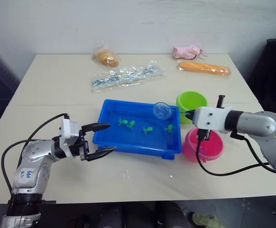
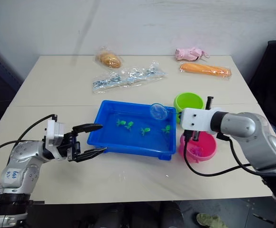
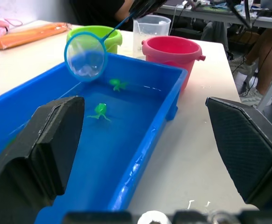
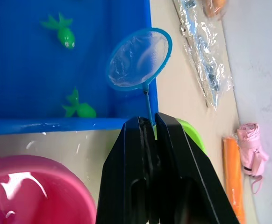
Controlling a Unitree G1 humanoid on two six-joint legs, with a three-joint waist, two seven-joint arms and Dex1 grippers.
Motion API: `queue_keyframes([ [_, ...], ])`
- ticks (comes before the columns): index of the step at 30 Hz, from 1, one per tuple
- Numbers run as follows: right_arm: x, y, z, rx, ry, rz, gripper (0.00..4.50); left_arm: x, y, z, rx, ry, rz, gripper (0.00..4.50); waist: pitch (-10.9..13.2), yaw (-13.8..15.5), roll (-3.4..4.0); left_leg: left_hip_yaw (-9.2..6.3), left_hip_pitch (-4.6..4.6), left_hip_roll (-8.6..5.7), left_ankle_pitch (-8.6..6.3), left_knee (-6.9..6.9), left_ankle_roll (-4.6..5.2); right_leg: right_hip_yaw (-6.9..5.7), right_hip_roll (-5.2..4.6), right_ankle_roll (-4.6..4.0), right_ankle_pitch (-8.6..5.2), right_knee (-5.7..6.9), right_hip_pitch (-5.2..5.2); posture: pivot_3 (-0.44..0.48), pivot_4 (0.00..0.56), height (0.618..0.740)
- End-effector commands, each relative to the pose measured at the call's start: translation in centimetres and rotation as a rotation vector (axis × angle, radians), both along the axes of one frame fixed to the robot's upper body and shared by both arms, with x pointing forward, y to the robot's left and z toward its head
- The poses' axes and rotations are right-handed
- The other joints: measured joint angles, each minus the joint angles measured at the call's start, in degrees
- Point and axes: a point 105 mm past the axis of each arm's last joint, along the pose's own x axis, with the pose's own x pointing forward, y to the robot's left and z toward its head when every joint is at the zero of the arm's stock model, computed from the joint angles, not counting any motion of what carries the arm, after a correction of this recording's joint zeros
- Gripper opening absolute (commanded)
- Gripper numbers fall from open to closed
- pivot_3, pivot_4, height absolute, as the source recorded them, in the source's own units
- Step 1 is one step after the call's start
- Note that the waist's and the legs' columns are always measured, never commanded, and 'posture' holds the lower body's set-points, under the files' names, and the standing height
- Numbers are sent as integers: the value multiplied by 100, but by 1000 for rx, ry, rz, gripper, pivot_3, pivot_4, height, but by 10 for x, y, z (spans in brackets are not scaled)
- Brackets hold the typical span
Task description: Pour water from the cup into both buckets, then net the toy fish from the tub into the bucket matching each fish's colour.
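Clearly, in the left eye view, the netting stage is being carried out: the net [image 1: 162, 110] is being held over the far right corner of the tub [image 1: 110, 135], its hoop lifted above the water, while four green toy fish [image 1: 147, 129] are lying in the tub and are being left for later. The green bucket [image 1: 191, 101] is standing just beyond the right gripper [image 1: 191, 115], and the pink bucket [image 1: 211, 148] is sitting under that arm, just beside the tub's right end. In the right eye view, small pink shapes are being seen inside the pink bucket, so the pink fish are being judged as already sorted. In the left wrist view, the left gripper [image 3: 145, 154] is being held wide apart and empty at the tub's near left end, and the cup [image 3: 151, 29] is standing behind the buckets; whether water is left in it cannot be told. In the right wrist view, the right gripper's fingers [image 4: 173, 172] are being kept clamped on the net's thin handle, with the mesh appearing empty, so the green fish are being judged as the remaining work.
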Motion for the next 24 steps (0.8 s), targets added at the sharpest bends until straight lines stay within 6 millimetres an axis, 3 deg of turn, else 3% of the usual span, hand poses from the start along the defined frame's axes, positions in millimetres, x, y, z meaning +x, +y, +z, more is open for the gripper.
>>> queue_keyframes([
  [1, -1, -1, 2, -94, -56, -19, 0, -1, -8, -2, -11, -14, -19, 4470, 0, 9, 0, 0, 0, -1, 0, 0, 0, 1, -1, 0, 0, 1, 0, 0, 150, 740],
  [8, 0, -8, -5, -225, -59, -89, 0, 1, -16, -4, -18, -7, -56, 4470, 0, 3, 0, -3, -4, 0, 0, 6, 0, -4, 0, 1, 0, 1, 0, 0, 150, 740],
  [13, 3, 1, -8, -247, -72, -83, 0, 3, -23, -4, -26, -8, -85, 4470, 0, 1, 0, -3, -4, 0, 0, 7, -1, -4, 1, 1, 0, 2, 0, 0, 150, 740],
  [24, -13, -12, -26, -380, 150, -99, 0, 8, -25, -5, -30, -9, -95, 4470, 0, 29, 0, -11, -8, -1, 0, 12, -1, -14, 2, 1, 0, -2, 6, 0, 150, 740],
])
